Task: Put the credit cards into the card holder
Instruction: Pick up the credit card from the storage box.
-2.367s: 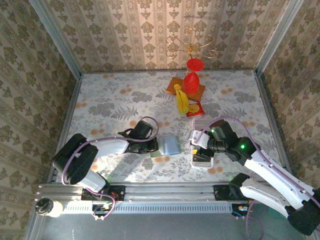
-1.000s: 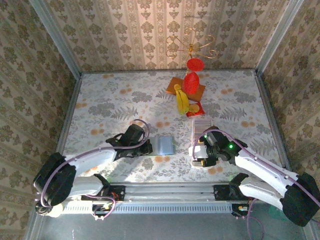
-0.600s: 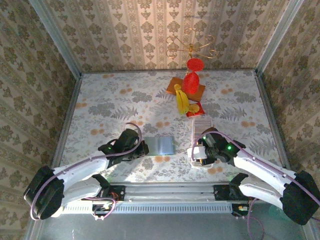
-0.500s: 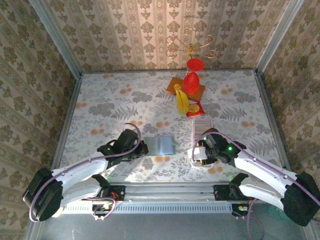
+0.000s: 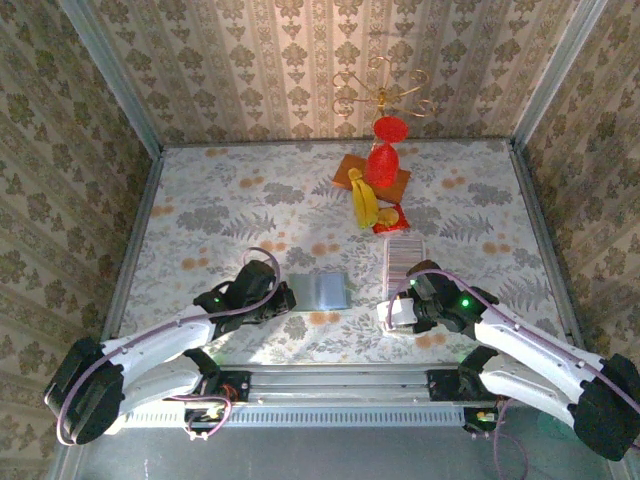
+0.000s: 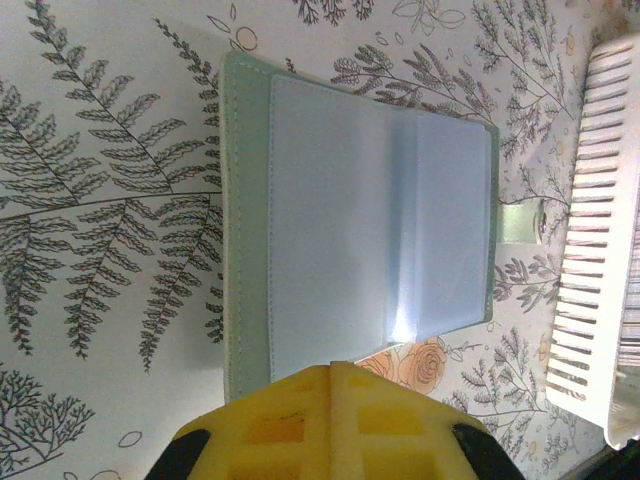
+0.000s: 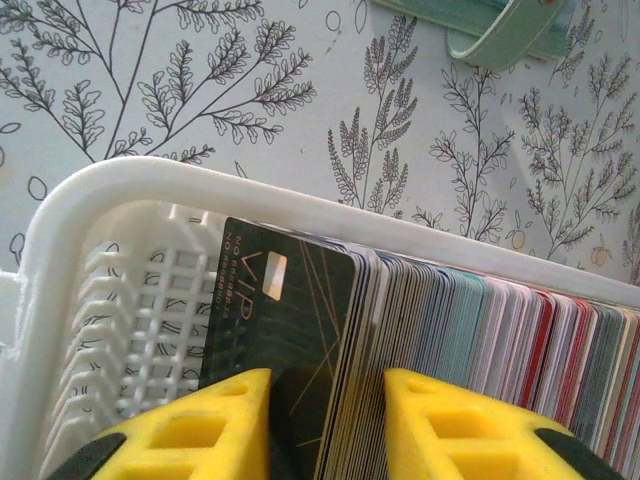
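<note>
The sage-green card holder (image 5: 320,290) lies open and flat on the table, its clear pocket (image 6: 350,230) facing up. My left gripper (image 5: 283,298) is shut, its tips (image 6: 331,368) at the holder's near edge. The credit cards (image 7: 450,320) stand on edge in a striped row (image 5: 404,252) inside a white tray (image 7: 150,185). My right gripper (image 5: 398,313) reaches down into the tray's near end. Its jaws (image 7: 327,375) are closed in on a black VIP card (image 7: 280,300) and the few cards behind it.
The tray's slotted wall (image 6: 600,250) lies just right of the holder, whose green strap (image 7: 500,35) lies beyond the tray rim. A red ornament (image 5: 381,160), a banana (image 5: 364,203) and an orange mat (image 5: 345,170) sit at the back centre. Patterned walls enclose the table.
My right gripper's jaws have narrowed from wide open onto the front cards in the tray. My left arm has risen and shifted slightly left, staying shut at the holder.
</note>
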Action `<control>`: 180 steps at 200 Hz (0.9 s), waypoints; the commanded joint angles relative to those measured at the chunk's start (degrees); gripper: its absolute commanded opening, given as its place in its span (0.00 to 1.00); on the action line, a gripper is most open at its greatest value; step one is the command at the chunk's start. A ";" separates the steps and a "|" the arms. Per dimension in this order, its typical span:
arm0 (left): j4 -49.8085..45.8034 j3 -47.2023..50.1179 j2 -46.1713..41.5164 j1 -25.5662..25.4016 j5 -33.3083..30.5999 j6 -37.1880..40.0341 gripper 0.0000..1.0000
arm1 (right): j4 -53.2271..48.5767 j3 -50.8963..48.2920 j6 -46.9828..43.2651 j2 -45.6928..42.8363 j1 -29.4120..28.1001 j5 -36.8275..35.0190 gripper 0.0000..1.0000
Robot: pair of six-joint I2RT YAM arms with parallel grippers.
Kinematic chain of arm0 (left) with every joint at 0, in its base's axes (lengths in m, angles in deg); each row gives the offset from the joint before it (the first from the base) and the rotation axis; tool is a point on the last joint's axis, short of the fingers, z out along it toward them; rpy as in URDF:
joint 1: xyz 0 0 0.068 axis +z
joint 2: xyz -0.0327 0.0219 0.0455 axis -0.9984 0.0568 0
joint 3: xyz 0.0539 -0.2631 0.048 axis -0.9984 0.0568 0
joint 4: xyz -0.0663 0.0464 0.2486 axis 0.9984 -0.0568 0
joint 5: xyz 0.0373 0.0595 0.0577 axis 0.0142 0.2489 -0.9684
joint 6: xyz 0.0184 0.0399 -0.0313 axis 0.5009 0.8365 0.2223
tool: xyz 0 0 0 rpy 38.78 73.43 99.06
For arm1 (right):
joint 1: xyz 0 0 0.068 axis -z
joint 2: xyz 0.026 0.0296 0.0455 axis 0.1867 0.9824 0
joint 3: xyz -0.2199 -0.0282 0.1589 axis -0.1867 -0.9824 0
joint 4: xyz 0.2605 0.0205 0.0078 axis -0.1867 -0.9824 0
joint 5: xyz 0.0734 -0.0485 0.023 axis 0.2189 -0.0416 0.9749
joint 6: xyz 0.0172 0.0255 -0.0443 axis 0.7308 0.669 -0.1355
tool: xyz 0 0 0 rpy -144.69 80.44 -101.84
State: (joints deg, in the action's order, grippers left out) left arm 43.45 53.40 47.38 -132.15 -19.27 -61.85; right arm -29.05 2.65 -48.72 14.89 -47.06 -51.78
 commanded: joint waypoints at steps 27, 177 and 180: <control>-0.94 0.68 -0.03 -0.32 -0.70 -0.90 0.00 | -0.36 1.37 -0.74 -0.39 -0.01 -4.74 0.22; -1.98 -0.47 -2.67 -0.91 -5.16 -0.70 0.00 | -3.78 3.68 0.57 -2.67 -0.66 -6.47 0.10; -1.99 -0.47 -2.75 -0.91 -5.18 -0.70 0.00 | -3.81 3.86 0.57 -2.68 -0.70 -6.47 0.10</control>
State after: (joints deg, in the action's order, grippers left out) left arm 42.59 53.40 45.76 -132.67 -22.74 -61.85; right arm -32.65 4.10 -48.28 12.92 -47.78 -53.88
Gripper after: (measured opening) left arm 0.047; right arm 0.106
